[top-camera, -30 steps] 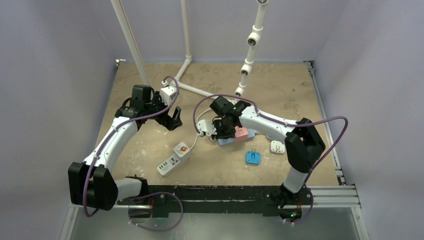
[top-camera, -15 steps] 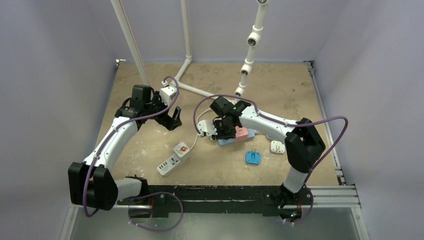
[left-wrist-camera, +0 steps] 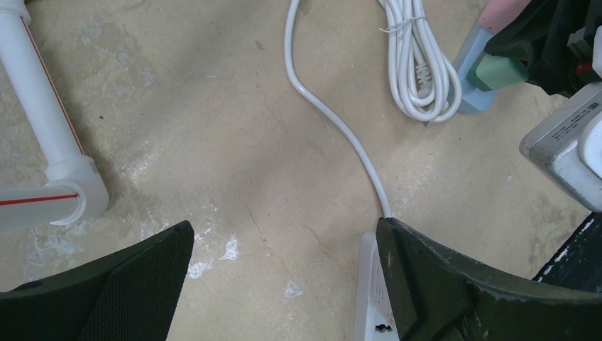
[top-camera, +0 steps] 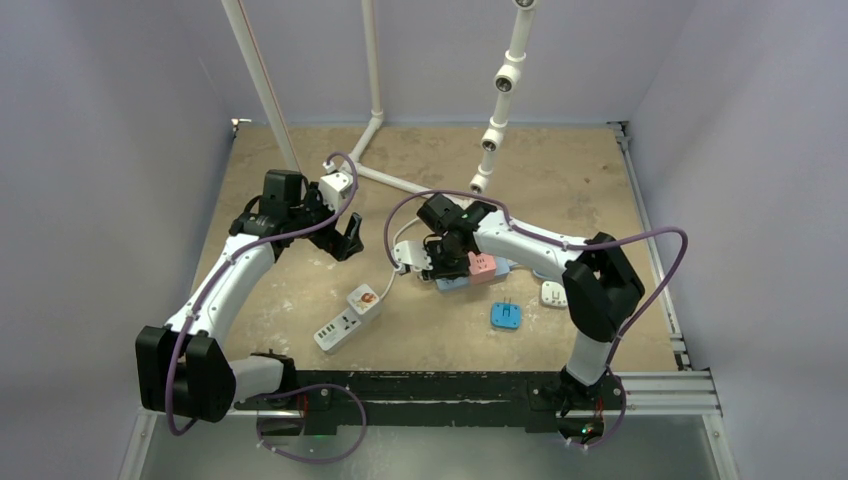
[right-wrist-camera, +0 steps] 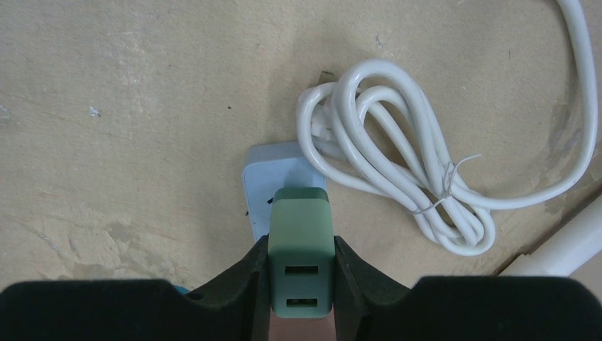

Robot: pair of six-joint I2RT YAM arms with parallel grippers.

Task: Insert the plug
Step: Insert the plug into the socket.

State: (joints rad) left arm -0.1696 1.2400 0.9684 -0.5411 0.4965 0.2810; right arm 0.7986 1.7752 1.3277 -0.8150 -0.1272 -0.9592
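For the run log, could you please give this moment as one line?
right gripper: shut on green plug | plug: at pale blue power strip, seating unclear | left gripper: open, empty

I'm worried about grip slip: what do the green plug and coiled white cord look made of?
Green plug: likely hard plastic, matte; even colour, moulded ports. Coiled white cord: probably flexible vinyl, slightly glossy; smooth loops, soft highlights.

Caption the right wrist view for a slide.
Right pincer grips a green charger over a pale power strip, coiled white cord alongside.
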